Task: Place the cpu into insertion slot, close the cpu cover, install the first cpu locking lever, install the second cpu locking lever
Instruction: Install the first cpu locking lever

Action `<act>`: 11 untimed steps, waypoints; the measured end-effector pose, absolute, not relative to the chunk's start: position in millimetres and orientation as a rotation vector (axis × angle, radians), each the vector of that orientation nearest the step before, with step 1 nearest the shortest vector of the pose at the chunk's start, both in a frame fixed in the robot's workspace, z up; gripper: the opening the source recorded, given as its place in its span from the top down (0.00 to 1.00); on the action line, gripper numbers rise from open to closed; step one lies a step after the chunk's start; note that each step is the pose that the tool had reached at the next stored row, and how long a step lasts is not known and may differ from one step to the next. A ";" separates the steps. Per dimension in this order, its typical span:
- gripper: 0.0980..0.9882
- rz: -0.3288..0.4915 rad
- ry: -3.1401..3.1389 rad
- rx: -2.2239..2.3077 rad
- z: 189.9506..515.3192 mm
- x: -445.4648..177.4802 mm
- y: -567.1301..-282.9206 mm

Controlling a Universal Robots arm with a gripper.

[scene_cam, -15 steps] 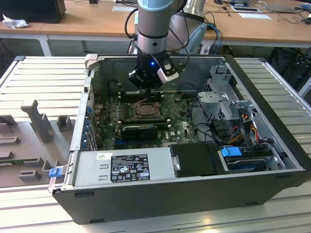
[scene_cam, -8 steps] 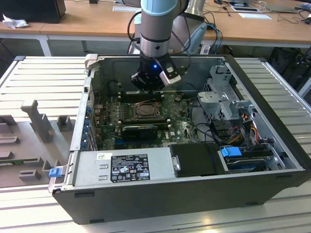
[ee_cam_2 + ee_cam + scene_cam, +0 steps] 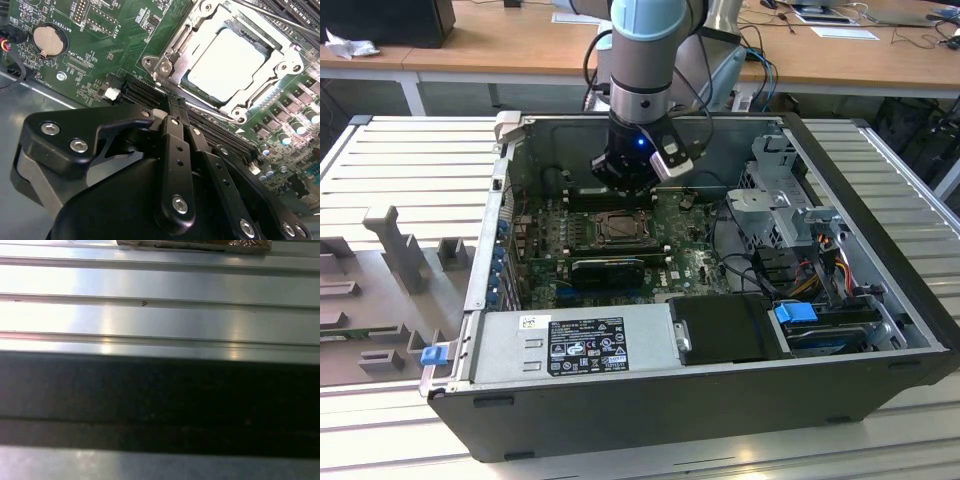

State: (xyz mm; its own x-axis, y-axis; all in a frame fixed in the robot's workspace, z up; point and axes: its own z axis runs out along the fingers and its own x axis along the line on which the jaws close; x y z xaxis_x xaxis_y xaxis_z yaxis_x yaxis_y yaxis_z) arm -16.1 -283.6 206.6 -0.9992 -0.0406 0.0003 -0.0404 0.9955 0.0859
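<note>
The cpu is seen seated in the slot at the upper right of the second wrist view, its pale face showing through the window of the cover, which appears lowered around it; in the exterior view the slot lies at frame centre inside the case, just below the gripper; the gripper is seen with its fingers drawn together and nothing between them, the tips at the socket's near edge; whether a lever is touched cannot be told; the cpu is judged light, stiff and fragile, best left untouched on its face; the cover is judged thin, springy sheet metal, best pressed at its rim; any lever is judged a stiff wire, best taken at its free end.
</note>
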 end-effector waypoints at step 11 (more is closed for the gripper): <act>0.99 -0.102 -3.137 0.064 204.0 -15.8 -283.6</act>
State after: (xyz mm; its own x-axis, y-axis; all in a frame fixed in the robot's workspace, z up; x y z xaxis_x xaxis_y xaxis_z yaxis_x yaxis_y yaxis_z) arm -15.8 -283.6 204.0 -0.9992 -0.0411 0.0012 -0.0409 0.9971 0.0648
